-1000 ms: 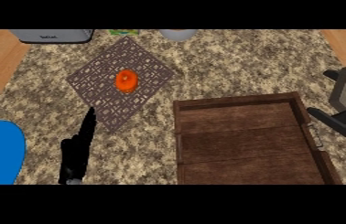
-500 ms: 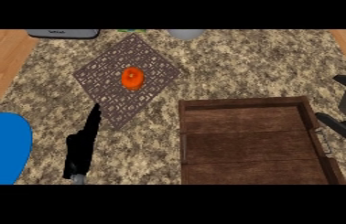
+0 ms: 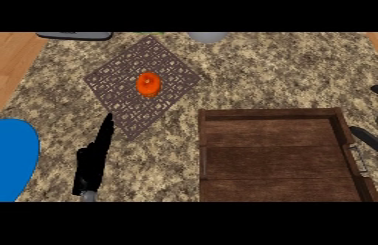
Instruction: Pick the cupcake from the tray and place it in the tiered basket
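An orange cupcake (image 3: pixel 148 84) sits in the middle of the brown lattice mat, at the upper left. The wooden tray (image 3: pixel 273 156) lies at the lower right with nothing in it. My left hand (image 3: pixel 93 159) is open and seen edge-on, its straight fingers pointing up at the mat's near left edge; it stays short of the cupcake and holds nothing. Only a dark sliver of my right hand (image 3: pixel 364 137) shows at the right edge, beside the tray's right wall.
A blue rounded object (image 3: pixel 15 159) fills the lower left edge. A grey round thing (image 3: pixel 209 36) and a dark flat item (image 3: pixel 74 35) sit at the far edge. The speckled counter ends at a wooden strip (image 3: pixel 18 54) on the left.
My right hand has drawn back down and right, almost out of view. The whole scene has slid slightly to the right. The left hand and the cupcake keep their places.
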Controlling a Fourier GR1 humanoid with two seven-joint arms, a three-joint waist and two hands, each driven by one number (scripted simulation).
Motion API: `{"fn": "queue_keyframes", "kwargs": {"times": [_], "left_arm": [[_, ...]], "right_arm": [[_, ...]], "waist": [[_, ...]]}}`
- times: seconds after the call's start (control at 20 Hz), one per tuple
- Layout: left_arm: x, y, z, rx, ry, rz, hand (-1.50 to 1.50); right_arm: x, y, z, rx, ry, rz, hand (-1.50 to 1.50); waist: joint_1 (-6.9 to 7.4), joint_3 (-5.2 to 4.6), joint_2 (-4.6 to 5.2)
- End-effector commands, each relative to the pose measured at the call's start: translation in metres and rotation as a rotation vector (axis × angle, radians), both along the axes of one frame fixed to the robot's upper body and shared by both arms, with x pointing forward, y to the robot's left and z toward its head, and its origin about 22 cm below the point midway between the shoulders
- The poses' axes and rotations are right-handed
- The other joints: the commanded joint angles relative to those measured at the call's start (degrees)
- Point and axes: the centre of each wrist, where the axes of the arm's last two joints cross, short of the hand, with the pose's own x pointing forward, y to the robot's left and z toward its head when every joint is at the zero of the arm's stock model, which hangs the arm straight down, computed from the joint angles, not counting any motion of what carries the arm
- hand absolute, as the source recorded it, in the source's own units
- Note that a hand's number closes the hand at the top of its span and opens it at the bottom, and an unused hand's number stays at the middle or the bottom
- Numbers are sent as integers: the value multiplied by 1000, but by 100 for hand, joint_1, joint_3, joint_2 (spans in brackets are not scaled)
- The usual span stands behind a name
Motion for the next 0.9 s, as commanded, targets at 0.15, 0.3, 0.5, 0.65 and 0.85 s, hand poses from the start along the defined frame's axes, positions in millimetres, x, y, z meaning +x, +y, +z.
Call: {"fn": "queue_keyframes", "kwargs": {"times": [0.15,0.3,0.5,0.65,0.85], "left_arm": [[8,-2,-6,-3,27,-4,0],[1,-5,-7,-9,36,4,0],[7,9,0,-4,40,17,0],[-5,-20,-10,-6,42,17,0],[9,-6,2,-3,31,5,0]], "right_arm": [[45,17,-43,-15,51,-36,150],[55,9,-55,43,53,-30,150],[75,7,-75,137,23,-6,150],[90,0,-99,347,-16,11,-150],[101,-3,-99,477,-116,31,-150]], "waist": [[31,-11,24],[14,-7,11],[-42,-7,-3],[-37,-3,-11],[-126,-1,-25]]}}
